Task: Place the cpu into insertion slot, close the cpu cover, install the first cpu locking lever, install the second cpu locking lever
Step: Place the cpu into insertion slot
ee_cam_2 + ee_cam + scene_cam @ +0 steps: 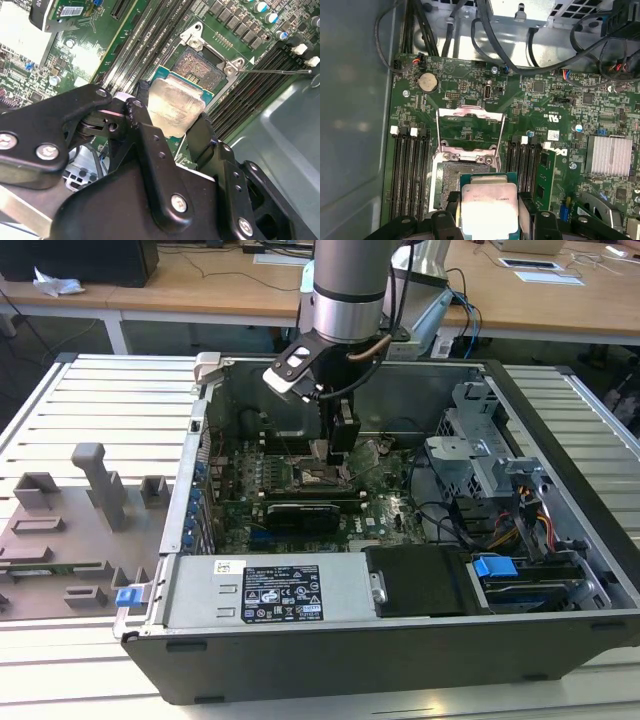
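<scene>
The gripper pinches the cpu, a small square with a pale silvery lid on a green base, just above the bare insertion slot, whose cpu cover is flipped open.

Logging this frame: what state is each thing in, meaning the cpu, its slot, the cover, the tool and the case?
tool: shut on the cpu.
cpu: held over the insertion slot, not seated.
insertion slot: empty, contacts exposed.
cpu cover: swung open, off the slot.
computer case: side open, motherboard exposed.
</scene>
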You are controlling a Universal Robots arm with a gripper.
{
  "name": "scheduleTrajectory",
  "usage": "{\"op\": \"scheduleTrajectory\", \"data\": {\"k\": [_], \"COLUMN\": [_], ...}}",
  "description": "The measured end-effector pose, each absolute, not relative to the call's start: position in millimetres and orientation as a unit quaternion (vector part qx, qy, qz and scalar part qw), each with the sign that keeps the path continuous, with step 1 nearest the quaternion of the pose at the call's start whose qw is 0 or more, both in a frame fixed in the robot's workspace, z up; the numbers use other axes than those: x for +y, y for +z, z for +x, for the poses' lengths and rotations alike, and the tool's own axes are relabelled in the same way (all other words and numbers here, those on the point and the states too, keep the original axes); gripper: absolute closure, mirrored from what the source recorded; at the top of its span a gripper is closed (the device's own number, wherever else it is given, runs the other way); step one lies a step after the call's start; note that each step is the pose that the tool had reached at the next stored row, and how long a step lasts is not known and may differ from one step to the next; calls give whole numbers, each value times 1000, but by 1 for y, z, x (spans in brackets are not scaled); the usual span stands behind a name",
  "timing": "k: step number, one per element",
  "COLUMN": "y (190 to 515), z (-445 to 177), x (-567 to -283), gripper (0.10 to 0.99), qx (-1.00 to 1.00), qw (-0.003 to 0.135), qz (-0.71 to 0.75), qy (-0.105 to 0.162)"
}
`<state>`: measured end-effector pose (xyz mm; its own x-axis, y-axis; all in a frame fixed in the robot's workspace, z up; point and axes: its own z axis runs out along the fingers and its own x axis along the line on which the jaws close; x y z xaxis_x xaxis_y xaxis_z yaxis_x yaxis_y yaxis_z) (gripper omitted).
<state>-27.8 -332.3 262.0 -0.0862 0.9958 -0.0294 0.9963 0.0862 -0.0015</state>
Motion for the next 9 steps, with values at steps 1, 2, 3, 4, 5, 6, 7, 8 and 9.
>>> {"op": "scheduleTrajectory", "data": {"k": [1, 2, 3, 4, 5, 6, 7, 8, 9], "y": [262, 262, 262, 262, 261, 260, 259, 258, 257], "z": [-28, -28, -28, -28, -28, -29, -29, -29, -29], "x": [-332, -332, -332, -332, -331, -331, -331, -331, -331], "gripper": [541, 541, 541, 541, 541, 541, 541, 541, 541], "qx": [737, 737, 737, 736, 736, 733, 729, 724, 718], "qw": [10, 10, 10, 10, 10, 10, 10, 10, 10], "qz": [676, 676, 676, 676, 677, 680, 684, 689, 696], "qy": [-11, -11, -10, -10, -10, -10, -11, -11, -11]}}
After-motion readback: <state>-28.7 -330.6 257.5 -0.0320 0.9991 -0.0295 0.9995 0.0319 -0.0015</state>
